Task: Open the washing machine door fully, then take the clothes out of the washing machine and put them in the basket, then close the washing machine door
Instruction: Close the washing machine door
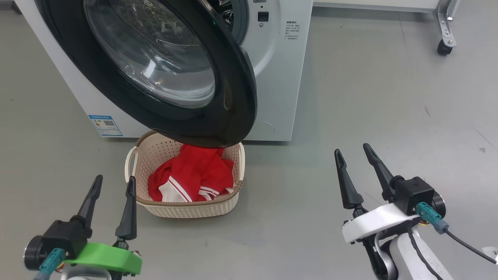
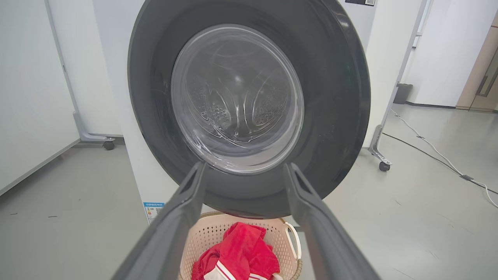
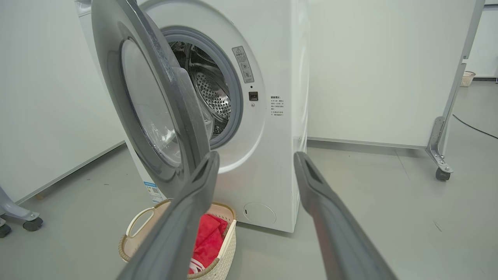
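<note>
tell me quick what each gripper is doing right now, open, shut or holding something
left gripper: jaws open, holding nothing
right gripper: jaws open, holding nothing

Red-and-white clothes [image 1: 192, 175], cream basket [image 1: 186, 210]

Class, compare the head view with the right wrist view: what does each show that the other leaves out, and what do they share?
Head view, not right wrist: the left hand, open, on its green mount.
Right wrist, not head: the perforated steel wall of the drum behind the door, and a second basket far off on the floor.
Both: the white washing machine, its black-rimmed door standing part open, the cream basket holding the red clothes, and the open right hand.
</note>
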Tool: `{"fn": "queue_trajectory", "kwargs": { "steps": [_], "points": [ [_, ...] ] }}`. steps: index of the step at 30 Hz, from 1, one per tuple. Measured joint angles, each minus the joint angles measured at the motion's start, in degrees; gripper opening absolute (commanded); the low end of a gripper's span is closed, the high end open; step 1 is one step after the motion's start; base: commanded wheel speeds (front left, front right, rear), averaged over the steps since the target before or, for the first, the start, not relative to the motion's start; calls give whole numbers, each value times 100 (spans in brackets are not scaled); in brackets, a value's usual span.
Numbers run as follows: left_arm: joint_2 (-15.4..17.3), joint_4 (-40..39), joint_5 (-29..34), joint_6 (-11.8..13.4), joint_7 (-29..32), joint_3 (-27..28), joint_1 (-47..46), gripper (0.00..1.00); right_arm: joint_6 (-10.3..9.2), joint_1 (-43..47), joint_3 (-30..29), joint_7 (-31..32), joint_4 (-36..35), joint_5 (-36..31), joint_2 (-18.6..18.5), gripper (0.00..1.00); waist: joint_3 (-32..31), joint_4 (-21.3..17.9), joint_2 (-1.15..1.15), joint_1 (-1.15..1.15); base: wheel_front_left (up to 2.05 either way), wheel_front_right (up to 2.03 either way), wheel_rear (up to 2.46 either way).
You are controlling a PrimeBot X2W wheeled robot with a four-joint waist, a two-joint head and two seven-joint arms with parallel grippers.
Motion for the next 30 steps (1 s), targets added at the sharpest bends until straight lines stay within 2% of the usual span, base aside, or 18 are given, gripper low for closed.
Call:
{"fn": "queue_trajectory", "kwargs": {
  "steps": [1, 2, 3, 4, 5, 10, 14, 25, 30],
  "points": [
    [-8, 0, 0, -1, 0, 3, 0, 100, 0, 0, -1, 0, -3, -2, 0, 100, 7, 1, 0, 0, 0, 0, 0],
    [-13, -2, 2, -10, 0, 4, 0, 100, -1, 0, -2, 0, -13, -10, 0, 76, 16, 2, 0, 0, 0, 0, 0],
    [-16, -11, 10, -16, -1, 4, 1, 100, -1, 0, -2, 0, -31, -11, 0, 37, 31, 4, 0, 0, 0, 0, 0],
    [-20, -18, 12, -18, -1, 5, 1, 100, -1, -1, -4, 0, -52, -13, 1, 6, 51, 6, 0, 0, 0, 0, 0],
    [-25, -20, 25, -19, -1, 5, 1, 100, -1, -1, -3, 0, -52, -13, 1, 0, 73, 9, 0, 0, 0, 0, 0],
    [-66, -68, 53, -69, -1, 8, -1, 100, 26, -11, 43, 0, -165, -71, 1, 0, 214, 38, 0, 0, 0, 0, 0],
    [-96, -133, 70, -100, -1, -19, -10, 100, 155, -112, 180, 0, -289, -225, -30, 0, 367, 79, 0, 0, 0, 0, 0],
    [-358, -205, 99, -227, -1, -246, -326, 100, 447, -898, 810, 96, -478, -723, -287, 0, 972, 338, 0, 0, 0, 0, 0],
    [-436, -227, 100, -275, -1, -372, -558, 100, 512, -1378, 1080, 264, -536, -878, -411, 0, 1301, 518, 0, 0, 0, 0, 0]
  ]
}}
